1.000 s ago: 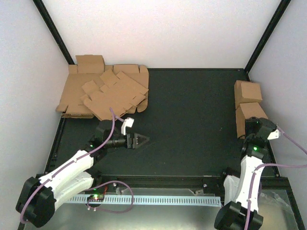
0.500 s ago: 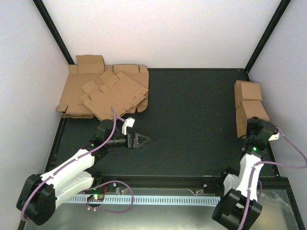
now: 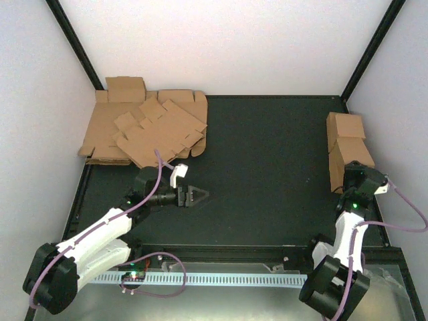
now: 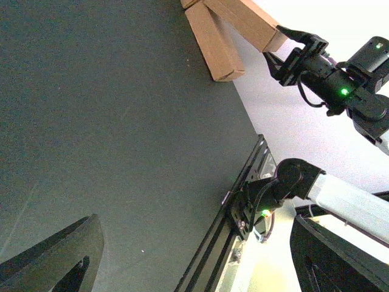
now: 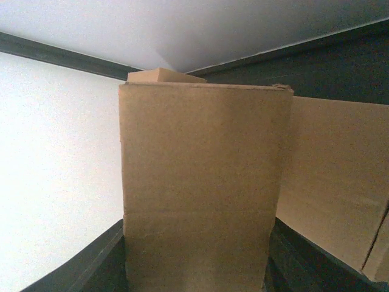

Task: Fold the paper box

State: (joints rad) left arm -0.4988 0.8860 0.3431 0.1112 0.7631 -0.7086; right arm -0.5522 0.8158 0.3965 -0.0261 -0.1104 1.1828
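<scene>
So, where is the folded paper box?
Top view: the paper box sits at the right edge of the table, gripped by the right pincer, beside another folded carton.

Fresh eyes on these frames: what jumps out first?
The heap of flat brown blanks in the far-left corner stands out most. At the right edge, the right end effector grips the folded paper box, with another carton just behind it. The left end effector hangs open over the black mat.

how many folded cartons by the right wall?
3: first carton gripped by the right end effector; second carton beside it; third carton behind it, only its top showing. More may be hidden.
</scene>
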